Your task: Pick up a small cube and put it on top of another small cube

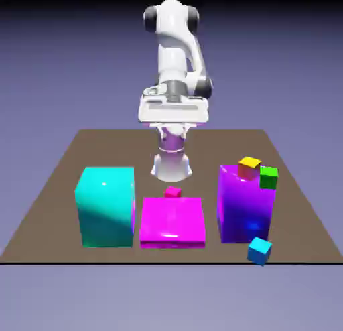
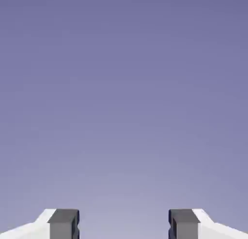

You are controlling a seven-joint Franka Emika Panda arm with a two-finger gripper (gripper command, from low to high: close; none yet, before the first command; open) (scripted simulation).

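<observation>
Fingers (image 2: 63,223) of matte grey, square-tipped, stand wide apart on our gripper (image 2: 123,224), holding nothing against plain violet backdrop. Well below and away from the hand, we see the small glossy blue cube (image 1: 259,250) tilted beside a shiny purple block (image 1: 245,206).

The arm (image 1: 175,61) is showing smooth white plastic with a soft sheen and dark grey joint caps. The 2 fingertips (image 2: 63,223) are looking matt grey, like rubber, with nothing between the jaws. The table (image 1: 74,162) is appearing flat, matt brown, without grain. The 3 big blocks, cyan (image 1: 105,206), magenta (image 1: 171,220) and purple (image 1: 246,204), are gleaming glossy with bright highlights. The small blue cube (image 1: 259,250) is looking smooth.
</observation>
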